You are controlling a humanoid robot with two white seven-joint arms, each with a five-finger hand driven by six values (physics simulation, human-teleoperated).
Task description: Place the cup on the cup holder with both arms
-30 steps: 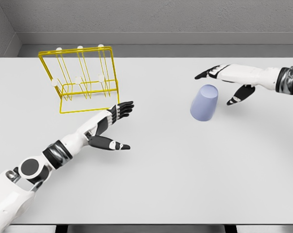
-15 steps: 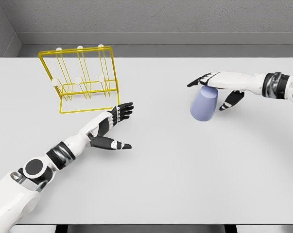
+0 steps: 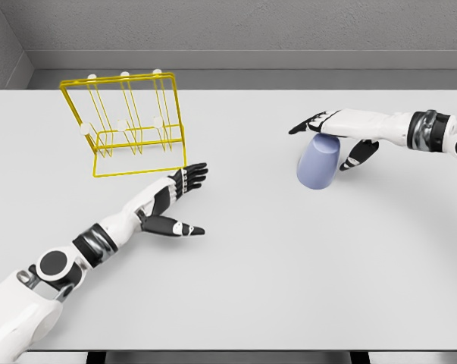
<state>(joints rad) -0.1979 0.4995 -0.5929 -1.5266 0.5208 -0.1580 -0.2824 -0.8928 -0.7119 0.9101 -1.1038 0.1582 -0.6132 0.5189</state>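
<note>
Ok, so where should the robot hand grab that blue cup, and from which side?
Around the side wall of the cup, coming from its right, where the right robot hand hovers open. The cup stands upside down with its closed base up, so no rim is reachable.

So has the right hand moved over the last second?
Yes. The right hand has shifted left, from beside the cup to over its top; the cup itself has stayed put.

On the table (image 3: 251, 288), the cup (image 3: 319, 161) stands well right of the cup holder (image 3: 126, 125) (and slightly nearer the front edge). The left hand (image 3: 171, 201) lies just before the holder; the right hand (image 3: 336, 133) hangs over the cup.
</note>
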